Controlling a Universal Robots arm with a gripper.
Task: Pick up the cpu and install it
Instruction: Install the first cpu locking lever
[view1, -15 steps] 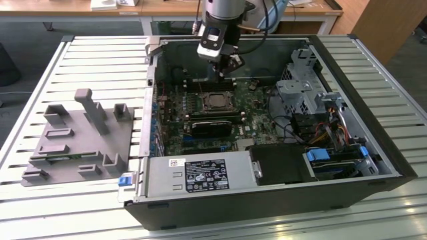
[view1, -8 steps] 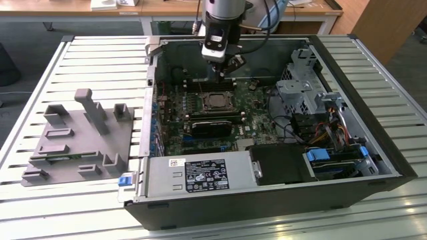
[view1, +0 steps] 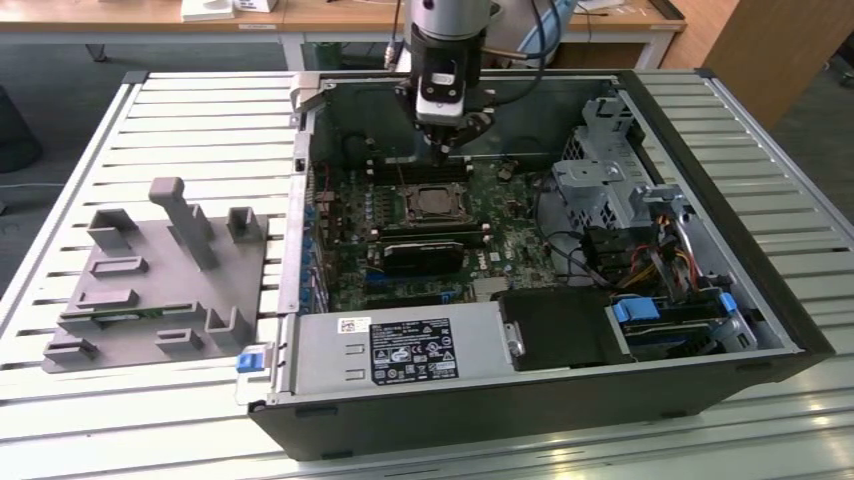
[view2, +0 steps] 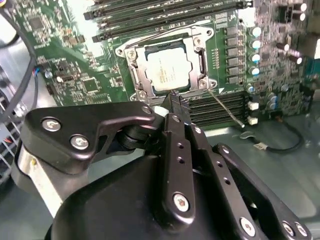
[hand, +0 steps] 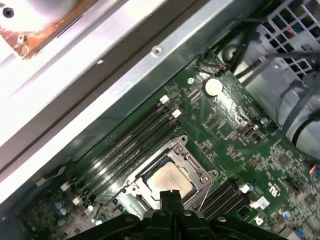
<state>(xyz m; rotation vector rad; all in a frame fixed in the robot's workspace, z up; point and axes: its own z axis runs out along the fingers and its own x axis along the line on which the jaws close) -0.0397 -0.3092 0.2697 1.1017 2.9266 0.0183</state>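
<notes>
cpu (view2: 167, 71) sits flat in the motherboard socket (view2: 135, 75), silver top up. our gripper (view2: 175, 97) hovers just above its edge, fingers pressed together, holding nothing. we judge it should sit square and flush in the frame. the open computer case (view1: 747, 290) lies on a slatted white table (view1: 200, 110), desks behind.

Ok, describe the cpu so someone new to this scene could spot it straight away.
Look inside the open computer case at the green motherboard. Near its middle, below the gripper, a metal socket frame surrounds the cpu. It is the flat, pale silver square, unlike the long dark memory slots flanking it.
</notes>
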